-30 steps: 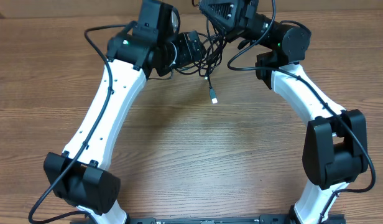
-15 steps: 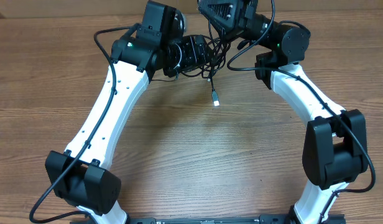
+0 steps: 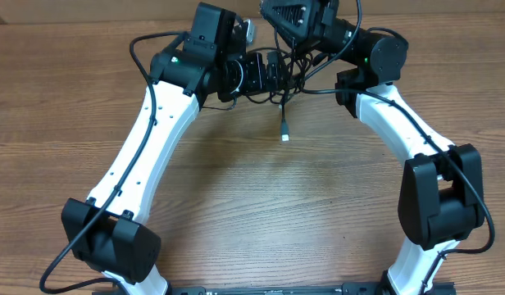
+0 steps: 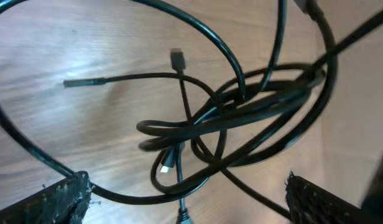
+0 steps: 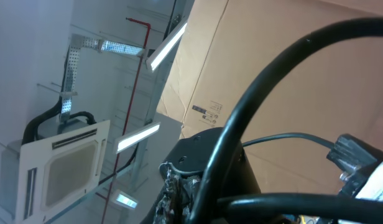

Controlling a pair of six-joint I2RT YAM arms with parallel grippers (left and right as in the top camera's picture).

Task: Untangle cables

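The cables [image 3: 290, 72] are a knot of thin black cords hanging at the far middle of the table. One strand drops to a silver plug [image 3: 284, 135]. My right gripper [image 3: 288, 18] is raised above the knot and shut on the cables; in its wrist view a thick black cord [image 5: 253, 118] runs past its fingertips [image 5: 176, 190]. My left gripper [image 3: 274, 72] is level with the tangle's left side and open wide. In the left wrist view the looped cables [image 4: 235, 112] fill the middle, and strands cross between the fingers [image 4: 64, 199], with a silver plug [image 4: 166, 165] among them.
The wooden table [image 3: 261, 213] carries nothing else in view. Both white arms curve in from the near edge, left arm [image 3: 138, 156] and right arm [image 3: 400, 131]. The right wrist view faces up at cardboard [image 5: 291, 56] and ceiling lights.
My left gripper has moved right, up to the tangle, and its jaws have widened. The hanging plug has shifted slightly toward me. The right gripper has stayed put.
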